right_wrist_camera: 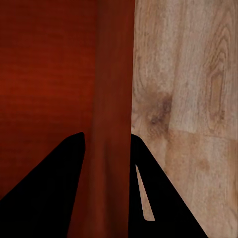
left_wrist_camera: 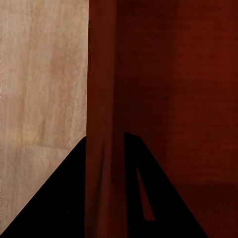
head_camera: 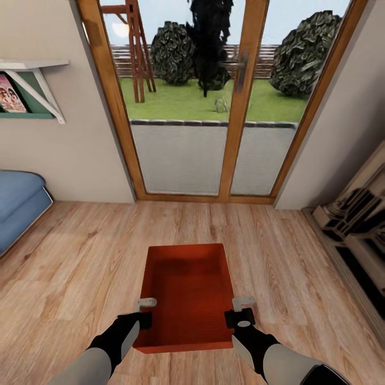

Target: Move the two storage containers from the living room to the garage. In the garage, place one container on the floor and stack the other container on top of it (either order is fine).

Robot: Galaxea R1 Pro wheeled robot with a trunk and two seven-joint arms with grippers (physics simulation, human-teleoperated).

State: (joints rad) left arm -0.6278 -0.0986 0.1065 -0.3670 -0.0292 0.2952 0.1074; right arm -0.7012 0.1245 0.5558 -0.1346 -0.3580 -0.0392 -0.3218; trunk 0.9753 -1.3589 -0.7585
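One orange-red bin point(head_camera: 190, 291) hangs above the wood floor point(head_camera: 75, 267) before the glass doors point(head_camera: 214, 101), carried level because the left gripper point(head_camera: 143, 314) and right gripper point(head_camera: 240, 313) each pinch an opposite side wall. Count: one bin, two grippers; this is judged the carrying stage, with the garage still ahead.

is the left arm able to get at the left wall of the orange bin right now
Probably yes: it looks already there. The left gripper sits at the left wall of the storage container, and the left wrist view shows that wall running between its jaws, nothing blocking.
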